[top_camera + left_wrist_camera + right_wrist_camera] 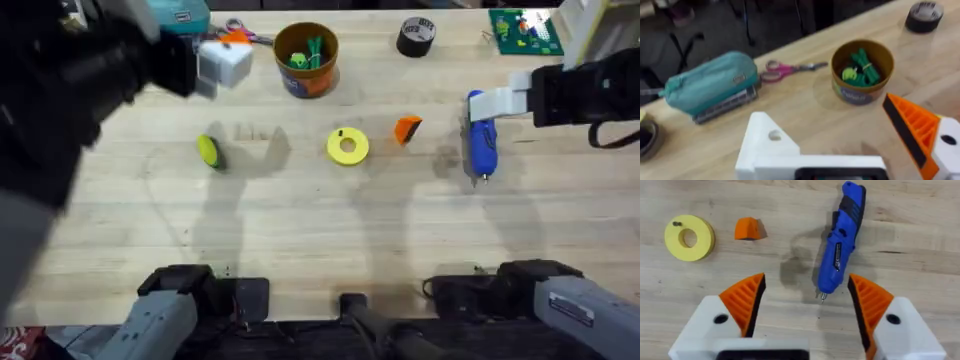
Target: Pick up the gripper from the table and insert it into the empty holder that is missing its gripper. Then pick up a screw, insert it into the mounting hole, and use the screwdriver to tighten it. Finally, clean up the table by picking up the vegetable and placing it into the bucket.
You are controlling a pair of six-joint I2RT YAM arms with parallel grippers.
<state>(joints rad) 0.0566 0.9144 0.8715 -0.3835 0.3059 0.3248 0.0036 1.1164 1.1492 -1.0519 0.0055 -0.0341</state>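
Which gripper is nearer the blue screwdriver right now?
Right. The right gripper hovers open directly above the screwdriver, fingers either side of its tip. The left gripper is far across the table, beside the bucket.

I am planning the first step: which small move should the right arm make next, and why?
Probably shift the open right claw over to the orange gripper beside the yellow ring. It lies loose on the table, and the left claw lacks one pad.

On the tabletop (300, 230): one orange gripper (407, 129), one blue screwdriver (482, 145), one yellow-green vegetable (209, 151), one bucket (306, 58), one yellow ring disc (347, 146), two tape rolls (416, 37), one pink-handled scissors (787, 70), one teal pouch (710, 82).
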